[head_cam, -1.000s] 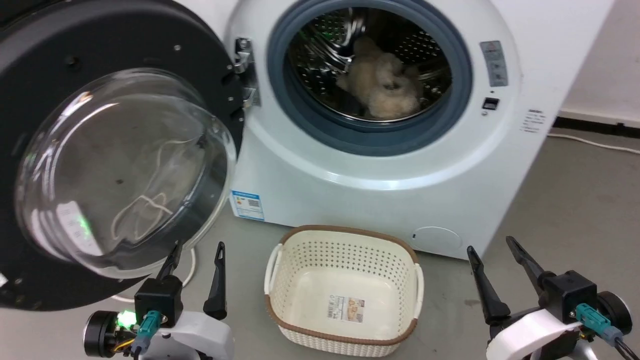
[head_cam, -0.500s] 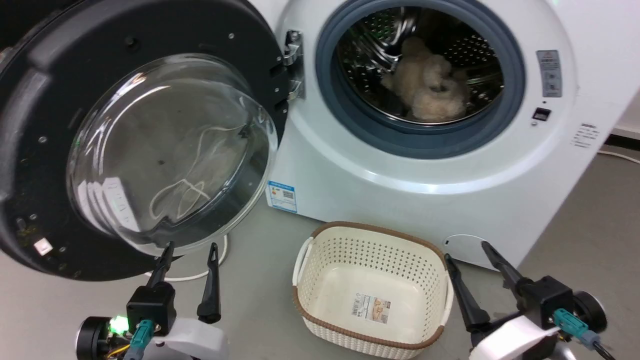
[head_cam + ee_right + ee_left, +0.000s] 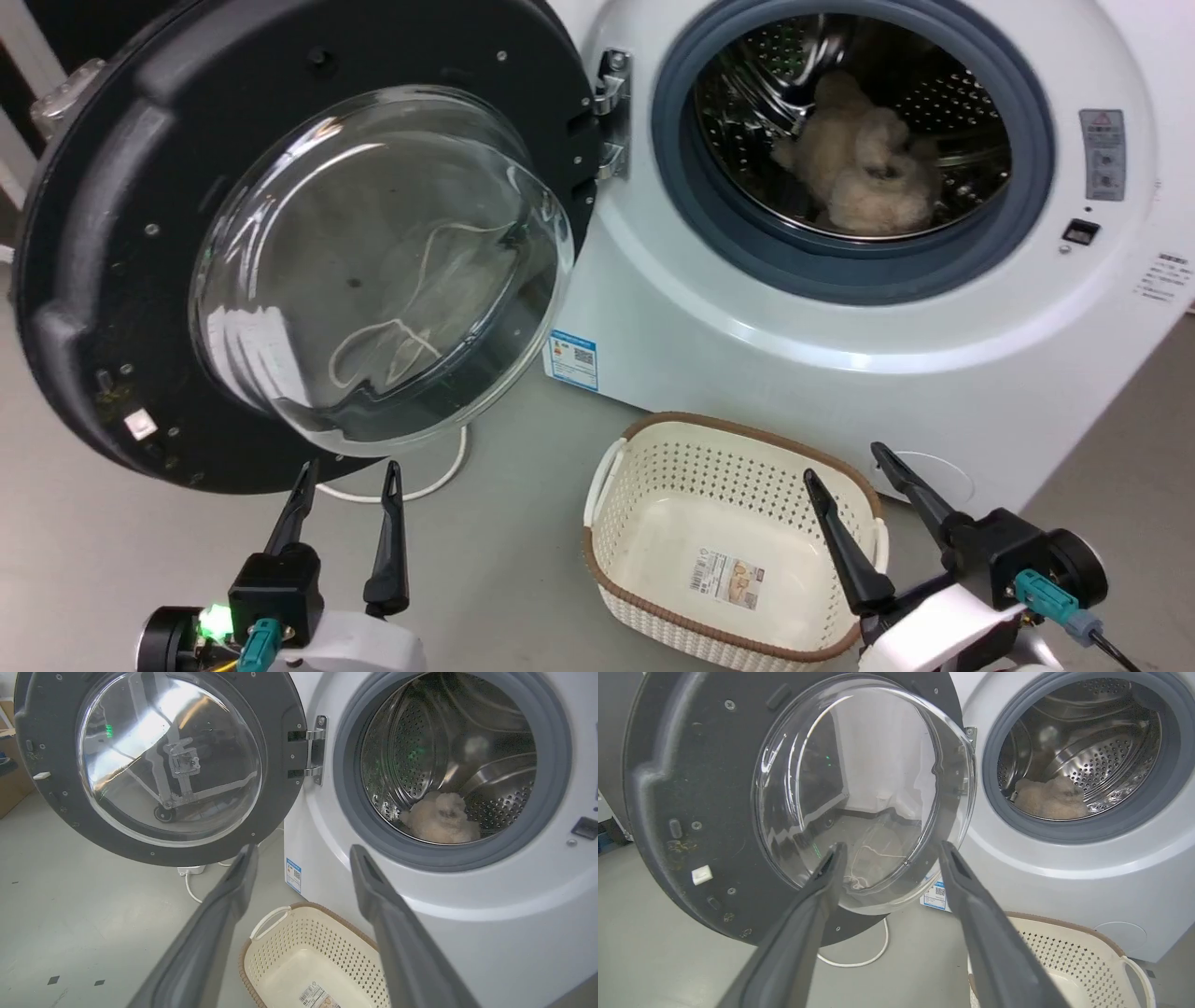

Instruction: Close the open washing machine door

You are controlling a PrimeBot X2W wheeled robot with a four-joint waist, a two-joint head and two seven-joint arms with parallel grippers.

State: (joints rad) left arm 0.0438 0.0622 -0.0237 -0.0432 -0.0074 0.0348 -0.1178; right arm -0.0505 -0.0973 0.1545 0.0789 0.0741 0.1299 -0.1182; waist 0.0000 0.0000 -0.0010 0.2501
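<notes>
Clearly the washing machine door (image 3: 112, 280) hangs wide open left of the drum (image 3: 943, 93); the left gripper (image 3: 350, 467), fingers apart and empty near its lower rim, should push its far edge rightward; the right gripper (image 3: 845, 462) is spread too

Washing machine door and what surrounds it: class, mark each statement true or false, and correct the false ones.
1. The washing machine door stands swung open on its metal hinge. True.
2. The steel drum is empty. False: a beige fluffy item lies inside it.
3. The cream laundry basket stands on the floor in front of the washing machine. True.
4. The left gripper is shut on the door's rim. False: its fingers are spread, with nothing between them.
5. The right gripper is open. True.
</notes>
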